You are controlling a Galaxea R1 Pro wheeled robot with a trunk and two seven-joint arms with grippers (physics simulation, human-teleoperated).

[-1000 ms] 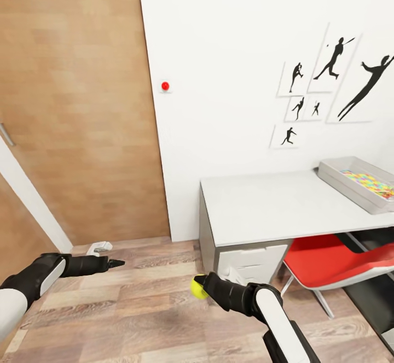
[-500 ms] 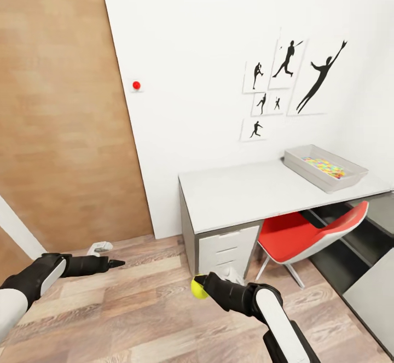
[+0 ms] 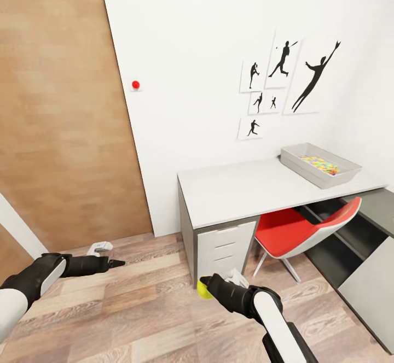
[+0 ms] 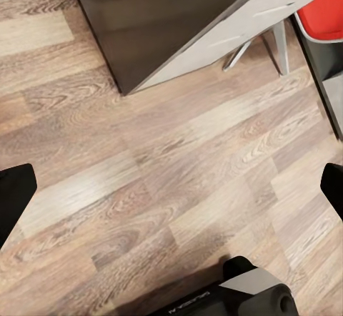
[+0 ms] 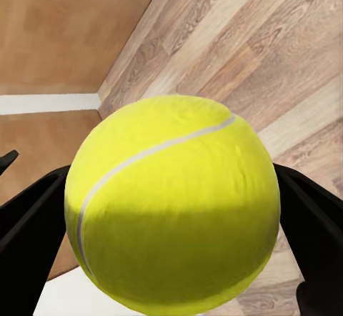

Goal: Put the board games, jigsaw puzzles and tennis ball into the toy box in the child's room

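One toy in hand: in the head view your right gripper point(image 3: 207, 288) carries the tennis ball point(image 3: 204, 290) low over the floor, well apart from the toy box point(image 3: 320, 165) on the table point(image 3: 246, 191); puzzle colours already lie inside it
Left wrist: left gripper point(image 4: 171, 187) spread wide, holding nothing
Right wrist: fingers point(image 5: 28, 219) clamp the ball
Left for you: the drop; board games unseen

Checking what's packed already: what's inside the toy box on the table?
The toy box holds a patch of multicolour jigsaw pattern, flat on its bottom. Whether that is one puzzle or two, I cannot tell. Its near wall hides part of the bottom.
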